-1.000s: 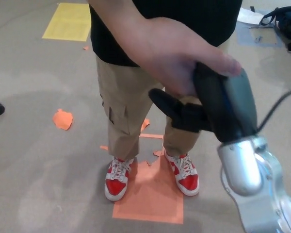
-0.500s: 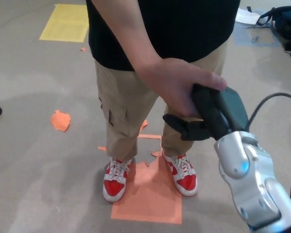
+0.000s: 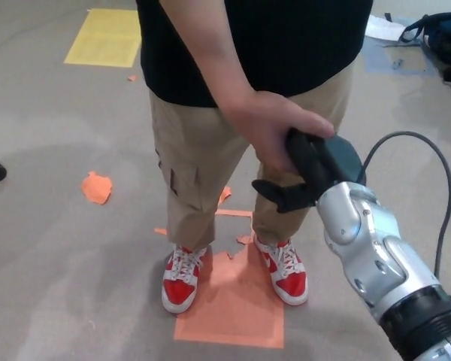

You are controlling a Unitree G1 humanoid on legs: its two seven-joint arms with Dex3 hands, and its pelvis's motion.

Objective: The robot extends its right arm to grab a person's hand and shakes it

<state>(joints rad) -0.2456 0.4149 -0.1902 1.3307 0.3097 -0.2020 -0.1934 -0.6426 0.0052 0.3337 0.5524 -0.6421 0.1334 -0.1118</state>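
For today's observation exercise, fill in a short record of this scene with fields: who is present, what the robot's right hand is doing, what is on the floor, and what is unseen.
Present: a person standing, facing the robot
Right hand: open, clasped by the person's hand in a handshake
Left hand: not in view
Footwear: red and white shoes
Floor: orange square under the shoes, yellow sheet far left, orange scrap
Unseen: the person's face
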